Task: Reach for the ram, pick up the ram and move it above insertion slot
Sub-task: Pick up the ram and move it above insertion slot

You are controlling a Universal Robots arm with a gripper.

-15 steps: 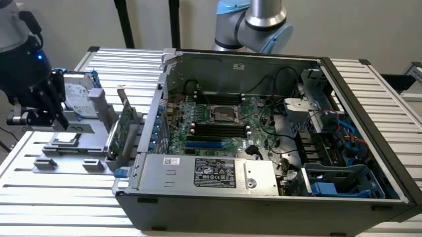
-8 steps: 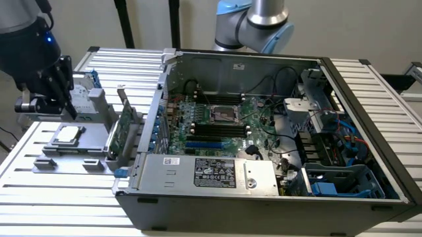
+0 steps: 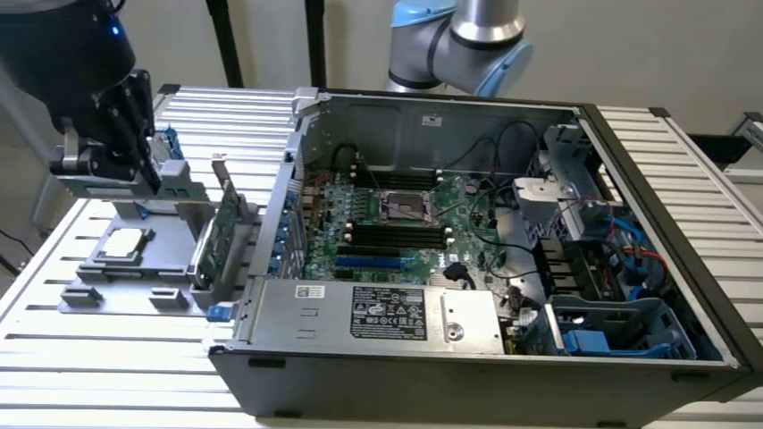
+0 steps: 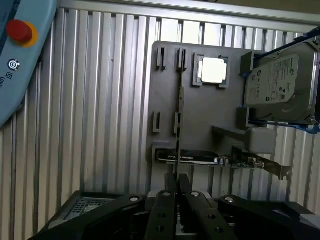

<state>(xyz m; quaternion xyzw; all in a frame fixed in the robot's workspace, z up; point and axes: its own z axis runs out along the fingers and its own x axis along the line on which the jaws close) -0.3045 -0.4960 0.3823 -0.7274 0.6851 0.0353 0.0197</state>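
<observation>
Ram (image 4: 178, 112): we read it as thin strip held on edge above grey fixture plate (image 4: 200, 105), centre of wrist frame, long axis running straight away from tool (image 4: 176, 192). Tool fingers (image 4: 168, 200) close together, near end of ram between them; they clamp it. In exterior view, tool (image 3: 120, 156) hangs at upper left over fixture on slatted surface (image 3: 107, 357), open computer case (image 3: 477, 232) toward frame centre and right.
</observation>
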